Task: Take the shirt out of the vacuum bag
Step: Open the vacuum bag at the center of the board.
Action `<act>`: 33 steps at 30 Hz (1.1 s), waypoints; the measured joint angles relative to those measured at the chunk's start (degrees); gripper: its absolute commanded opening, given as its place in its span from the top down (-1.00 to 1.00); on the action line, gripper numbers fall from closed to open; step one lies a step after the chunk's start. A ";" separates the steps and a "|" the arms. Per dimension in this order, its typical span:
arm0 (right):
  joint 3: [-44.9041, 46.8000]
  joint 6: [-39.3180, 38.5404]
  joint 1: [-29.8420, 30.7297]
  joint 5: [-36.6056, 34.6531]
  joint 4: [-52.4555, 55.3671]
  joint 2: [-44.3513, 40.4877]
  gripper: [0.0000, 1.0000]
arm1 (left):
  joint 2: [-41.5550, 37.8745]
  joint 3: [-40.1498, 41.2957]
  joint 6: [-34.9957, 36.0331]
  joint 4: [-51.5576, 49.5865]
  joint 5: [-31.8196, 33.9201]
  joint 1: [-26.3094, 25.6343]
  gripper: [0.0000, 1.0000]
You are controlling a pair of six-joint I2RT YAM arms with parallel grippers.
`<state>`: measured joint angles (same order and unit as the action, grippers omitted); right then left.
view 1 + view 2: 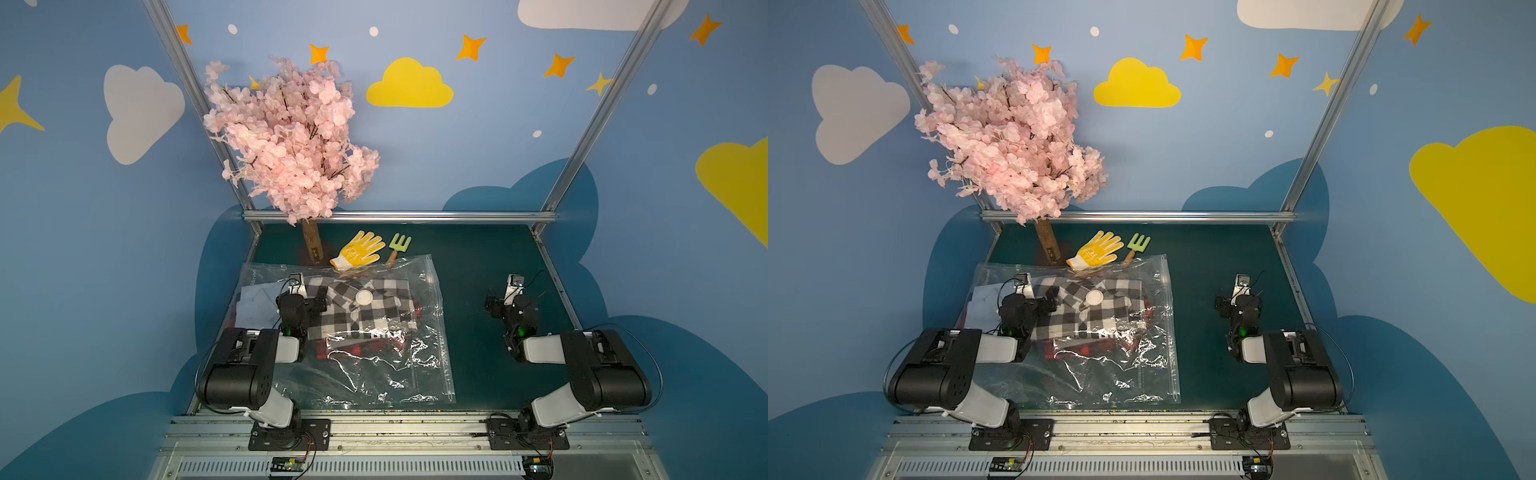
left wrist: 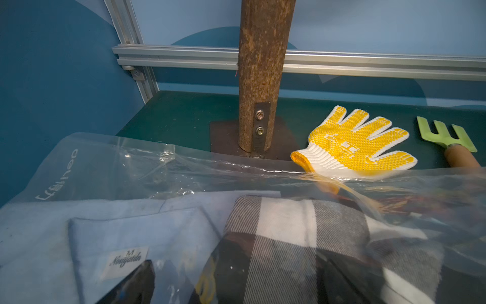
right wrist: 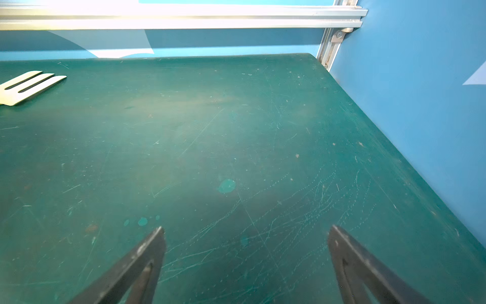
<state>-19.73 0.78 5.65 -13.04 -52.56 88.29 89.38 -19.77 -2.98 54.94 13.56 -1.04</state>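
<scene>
Nearest the arm bases, the vacuum bag (image 1: 386, 374) lies flat on the surface (image 1: 478, 291). This near portion is empty, crinkled film. The zip-seal strip (image 1: 445, 353) runs along the bag edge facing the right arm, so the way out is judged to be on that side. Whether the seal is open cannot be determined.

Further in, the shirt (image 1: 374, 320), black-and-white checked, lies folded inside the bag beneath the round white valve (image 1: 365, 297). A light blue garment (image 2: 131, 223) lies beside it, also bagged.

The left end effector (image 1: 301, 300) hovers over the bag at the shirt's edge, jaws apart, holding nothing. Its likely purpose is to pin the film.

The right end effector (image 3: 246, 265) hangs over bare surface, well apart from the bag, jaws apart and empty, free to approach the seal.

At the far edge, the bag laps over the cuff of a glove (image 1: 359, 249), with a hand fork (image 1: 399, 245) and a tree trunk (image 1: 311, 245) beside it.
</scene>
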 measured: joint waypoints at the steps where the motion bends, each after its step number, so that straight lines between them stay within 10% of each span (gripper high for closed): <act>1: 0.00 0.00 0.00 0.00 0.00 0.00 -0.95 | 0.00 -0.02 0.00 -0.02 0.00 0.00 -1.00; 28: -0.02 0.00 -0.17 0.07 -0.20 0.00 -0.93 | -0.20 0.42 0.96 1.09 -0.02 -0.44 -1.00; 33: 0.37 -2.03 6.84 -7.21 6.49 -8.61 -0.92 | -13.29 2.12 3.93 -6.58 6.54 -7.78 -1.00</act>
<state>-19.35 -1.26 12.49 -20.25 -46.06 79.68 76.09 -17.65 0.95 48.36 20.10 -8.82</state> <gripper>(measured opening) 0.970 1.000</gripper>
